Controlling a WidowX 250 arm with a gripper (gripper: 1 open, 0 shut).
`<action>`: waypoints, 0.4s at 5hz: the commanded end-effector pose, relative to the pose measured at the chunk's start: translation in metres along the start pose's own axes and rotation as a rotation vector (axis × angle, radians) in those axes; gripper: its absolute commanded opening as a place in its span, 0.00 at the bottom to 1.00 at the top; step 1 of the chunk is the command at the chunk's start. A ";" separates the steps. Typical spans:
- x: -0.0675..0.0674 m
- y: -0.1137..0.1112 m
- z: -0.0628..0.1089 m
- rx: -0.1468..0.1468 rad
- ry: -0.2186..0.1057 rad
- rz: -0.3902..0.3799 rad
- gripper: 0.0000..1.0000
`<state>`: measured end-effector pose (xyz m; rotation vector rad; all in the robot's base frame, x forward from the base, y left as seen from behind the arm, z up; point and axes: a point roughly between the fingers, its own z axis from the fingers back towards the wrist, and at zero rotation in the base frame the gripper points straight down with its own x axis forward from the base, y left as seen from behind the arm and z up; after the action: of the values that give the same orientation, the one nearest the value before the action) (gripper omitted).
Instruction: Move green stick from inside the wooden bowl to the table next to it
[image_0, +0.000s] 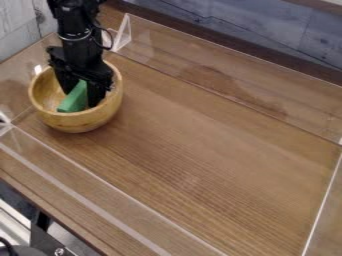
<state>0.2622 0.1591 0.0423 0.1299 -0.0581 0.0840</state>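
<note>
The wooden bowl (56, 122) stands at the left end of the table (201, 135). Inside it the green stick (72, 99) leans tilted, its lower end toward the bowl's left wall. My black gripper (80, 88) points straight down into the bowl. Its fingers have drawn in against the stick's upper end, which they partly hide. The stick still rests in the bowl.
Clear acrylic walls (160, 205) line the table's edges, one close behind the bowl. A clear bracket holds the far wall near the arm. Bare wood-grain surface stretches to the right of the bowl.
</note>
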 end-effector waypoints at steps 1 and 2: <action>0.005 0.002 0.008 0.010 -0.028 0.008 0.00; 0.008 -0.001 0.017 -0.003 -0.029 0.023 0.00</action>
<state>0.2594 0.1534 0.0422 0.1026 -0.0328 0.1094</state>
